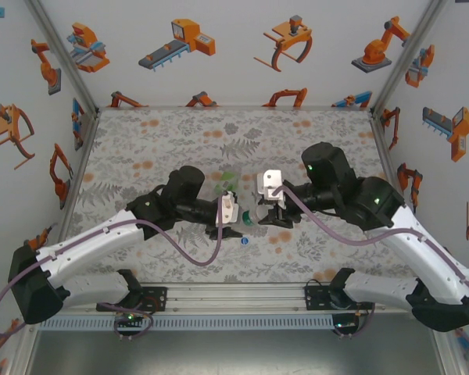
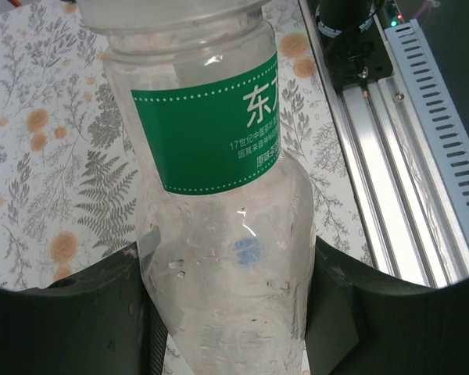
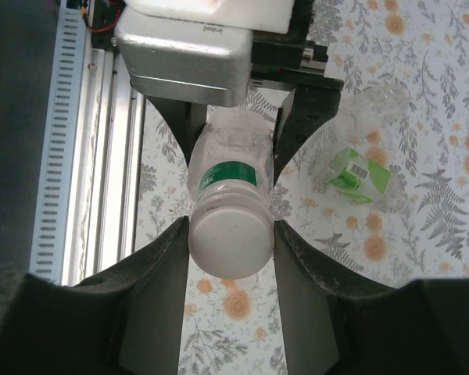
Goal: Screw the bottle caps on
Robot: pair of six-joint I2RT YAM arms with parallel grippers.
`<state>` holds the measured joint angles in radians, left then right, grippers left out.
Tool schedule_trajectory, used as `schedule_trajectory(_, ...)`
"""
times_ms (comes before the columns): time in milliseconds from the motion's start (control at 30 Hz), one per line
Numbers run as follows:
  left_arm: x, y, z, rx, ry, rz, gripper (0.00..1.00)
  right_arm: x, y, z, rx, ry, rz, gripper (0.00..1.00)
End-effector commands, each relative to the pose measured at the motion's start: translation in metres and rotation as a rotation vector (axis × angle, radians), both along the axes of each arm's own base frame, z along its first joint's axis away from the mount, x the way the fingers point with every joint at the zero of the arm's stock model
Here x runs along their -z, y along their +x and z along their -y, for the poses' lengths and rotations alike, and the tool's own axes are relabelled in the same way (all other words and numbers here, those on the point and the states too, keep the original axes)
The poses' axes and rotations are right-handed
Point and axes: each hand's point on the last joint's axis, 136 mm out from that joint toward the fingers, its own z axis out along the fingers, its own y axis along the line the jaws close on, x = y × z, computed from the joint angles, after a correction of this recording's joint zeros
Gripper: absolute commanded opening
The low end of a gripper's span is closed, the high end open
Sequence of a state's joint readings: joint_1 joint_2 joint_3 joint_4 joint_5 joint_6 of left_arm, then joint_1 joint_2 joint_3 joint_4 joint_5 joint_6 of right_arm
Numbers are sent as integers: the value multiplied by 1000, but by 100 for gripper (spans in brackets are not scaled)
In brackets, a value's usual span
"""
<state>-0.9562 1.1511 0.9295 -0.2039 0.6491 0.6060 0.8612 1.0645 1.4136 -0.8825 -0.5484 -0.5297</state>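
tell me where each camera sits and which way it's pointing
Top external: above and behind the bases, looking down on the mat; both arms show, left gripper and right gripper facing each other mid-table.
Left wrist: on the left arm, looking along the green-label bottle, rail alongside; the left fingers clamp it.
Right wrist: on the right arm, facing that bottle's round white end; the right fingers flank it.
Shared: both wrist views show the same bottle.

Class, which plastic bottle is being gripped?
The clear plastic bottle with the dark green label, held by left gripper and right gripper; the lime-labelled bottle lies on the patterned mat.
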Motion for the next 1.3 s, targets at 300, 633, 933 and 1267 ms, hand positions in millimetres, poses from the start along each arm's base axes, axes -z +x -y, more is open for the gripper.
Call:
schedule_trajectory(300,-20,5,1,-26,-69,58,0,9,24,8,281,10,-168,0)
schedule_trajectory(633,-19,-3,1,17,-63,32,0,3,-2,1,48,9,-87,52)
schedule_trajectory(933,-19,-2,1,7,-56,22,0,11,2,-11,-20,-6,-44,62)
schedule_trajectory(1267,-19,-1,1,0,-54,22,0,19,5,-15,-21,2,-32,48)
